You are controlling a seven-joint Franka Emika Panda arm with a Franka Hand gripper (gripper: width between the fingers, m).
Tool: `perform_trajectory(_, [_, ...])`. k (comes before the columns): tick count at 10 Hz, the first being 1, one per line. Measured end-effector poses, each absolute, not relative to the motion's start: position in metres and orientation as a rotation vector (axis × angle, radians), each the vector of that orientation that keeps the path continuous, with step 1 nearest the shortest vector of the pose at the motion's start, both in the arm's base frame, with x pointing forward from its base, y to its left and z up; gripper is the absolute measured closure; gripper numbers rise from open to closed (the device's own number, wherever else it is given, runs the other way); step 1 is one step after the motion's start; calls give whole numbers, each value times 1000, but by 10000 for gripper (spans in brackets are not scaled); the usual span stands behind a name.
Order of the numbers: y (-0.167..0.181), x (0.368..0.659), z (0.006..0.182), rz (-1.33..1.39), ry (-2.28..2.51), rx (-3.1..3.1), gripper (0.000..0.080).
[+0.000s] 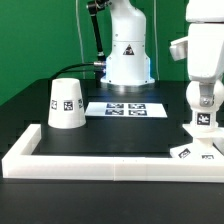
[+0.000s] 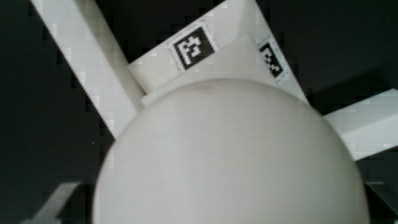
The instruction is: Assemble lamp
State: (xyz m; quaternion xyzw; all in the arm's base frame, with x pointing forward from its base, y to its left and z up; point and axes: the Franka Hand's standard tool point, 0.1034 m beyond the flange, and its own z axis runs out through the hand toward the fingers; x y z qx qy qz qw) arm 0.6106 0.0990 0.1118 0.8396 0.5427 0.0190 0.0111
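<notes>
The end effector hangs upright over the corner of the black surface formed by its near edge and the edge on the exterior view's right. It seems to be clenched around the bulb, a smooth white ball that fills most of the wrist view. The fingertips themselves show at the lower left and right of that view, and the exterior view shows a grey finger against the white bulb. Directly below, the base lies flat in that same corner, just inside the frame. The exterior view shows black-and-white tags on the base's upper face, and two of them appear past the bulb in the wrist view. The bulb rests on the base's raised socket. The frame is a long white bar that runs along the near edge and turns back along the edge on the exterior view's left. In the wrist view a stretch of it crosses diagonally behind the bulb. The shade stands upright, wide end down, near the edge on the exterior view's left. It sits well apart from the base, with three tags on the side facing the camera. The marker board lies flat towards the far edge, between the shade and the end effector, just in front of the arm's white pedestal.
</notes>
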Motion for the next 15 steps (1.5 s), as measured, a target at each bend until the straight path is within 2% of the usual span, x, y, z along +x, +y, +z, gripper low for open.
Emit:
perform_trajectory(4, [99,611,112,62,1546,2712,225])
perform_trajectory(9, [99,611,112,47,727,3051,223])
perform_trajectory(15, [98,612,112,48,203,3134,222])
